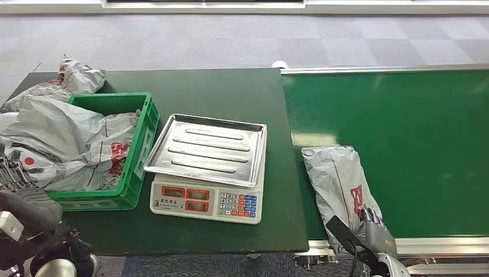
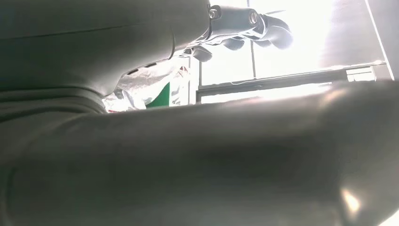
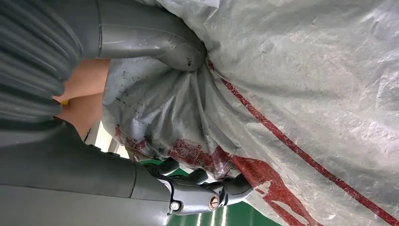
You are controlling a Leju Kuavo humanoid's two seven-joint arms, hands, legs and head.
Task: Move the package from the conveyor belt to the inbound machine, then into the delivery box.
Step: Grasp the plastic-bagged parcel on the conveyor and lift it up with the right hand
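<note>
A grey plastic package (image 1: 337, 173) with red print lies on the green conveyor belt (image 1: 403, 127), near its front left corner. My right hand (image 1: 373, 228) is at the package's near end and grips it. In the right wrist view the thumb (image 3: 160, 42) presses into the crumpled package (image 3: 306, 70) and the dark fingers (image 3: 207, 193) curl around a fold from the other side. My left hand (image 1: 14, 176) is held up beside the green crate (image 1: 144, 133), holding nothing. The left wrist view shows its fingers (image 2: 244, 26) apart from the thick thumb (image 2: 211, 160).
An electronic scale (image 1: 204, 202) with a steel tray (image 1: 207, 150) stands mid-table on the dark green table (image 1: 219, 92). The green crate on the left holds several grey packages (image 1: 69, 144); another package (image 1: 75, 78) lies behind it. Grey carpet lies beyond.
</note>
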